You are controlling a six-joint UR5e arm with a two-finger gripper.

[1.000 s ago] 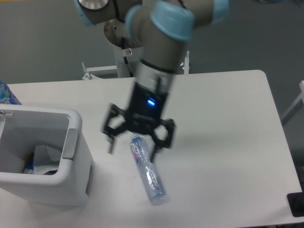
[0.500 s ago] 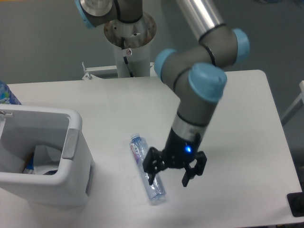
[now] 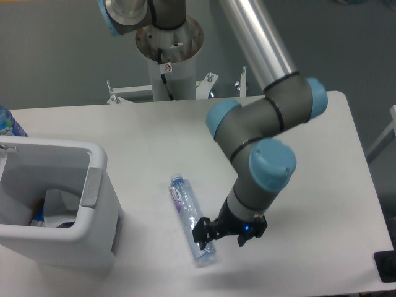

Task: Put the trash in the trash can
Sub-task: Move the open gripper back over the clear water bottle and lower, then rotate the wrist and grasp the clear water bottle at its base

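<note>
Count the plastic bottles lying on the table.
1: the clear bottle lies on the table right of the trash can, beside the gripper. The bin's contents are partly hidden.

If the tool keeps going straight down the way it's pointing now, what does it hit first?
Most likely the lower end of the bottle: the tool points down at the table and one finger overlaps it. Depth is unclear from this view, so it may touch the tabletop beside it.

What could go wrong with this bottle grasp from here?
1. The gripper hovers well above the table, beside the base end of the bottle, not centred on it; closing there may pinch one end and let it roll or swing.
2. The bottle lies flat on the table, so the fingertips could scrape the surface.
3. The trash can already holds items.
</note>
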